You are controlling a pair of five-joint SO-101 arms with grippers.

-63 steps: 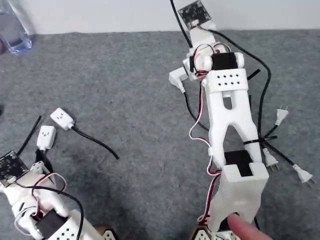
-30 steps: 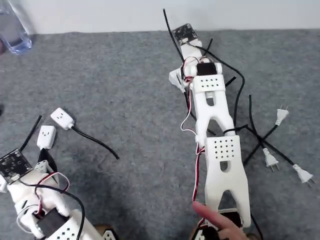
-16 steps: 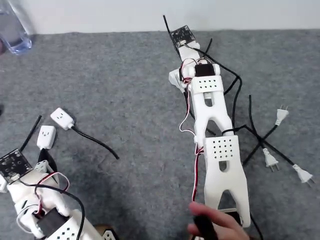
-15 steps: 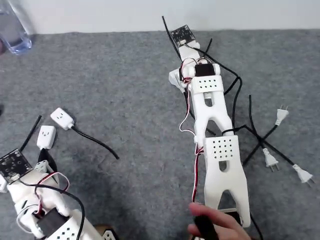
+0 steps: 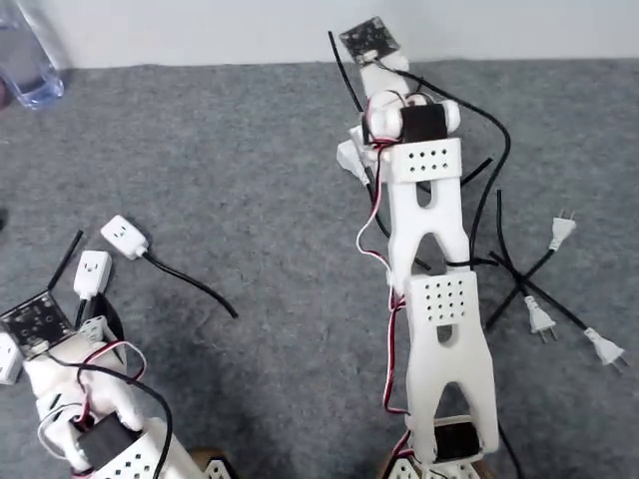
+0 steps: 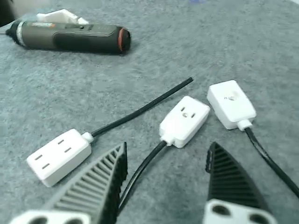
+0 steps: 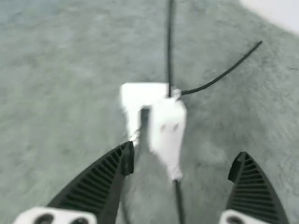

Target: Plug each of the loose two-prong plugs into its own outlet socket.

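Shifted slightly, right hand (image 7: 183,156) hangs released, what seems an outlet socket (image 7: 161,119) just ahead.

Grey carpet (image 5: 250,150) with sockets (image 5: 124,237) and plugs (image 5: 540,319)

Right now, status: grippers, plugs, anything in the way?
Left gripper open, facing the sockets. Right gripper open over a white block. Three plugs lie loose. Cords cross beside the plugs.

Three white two-prong plugs (image 5: 540,319) lying loose, unplugged, black-corded white outlet sockets (image 5: 124,237) well apart from them
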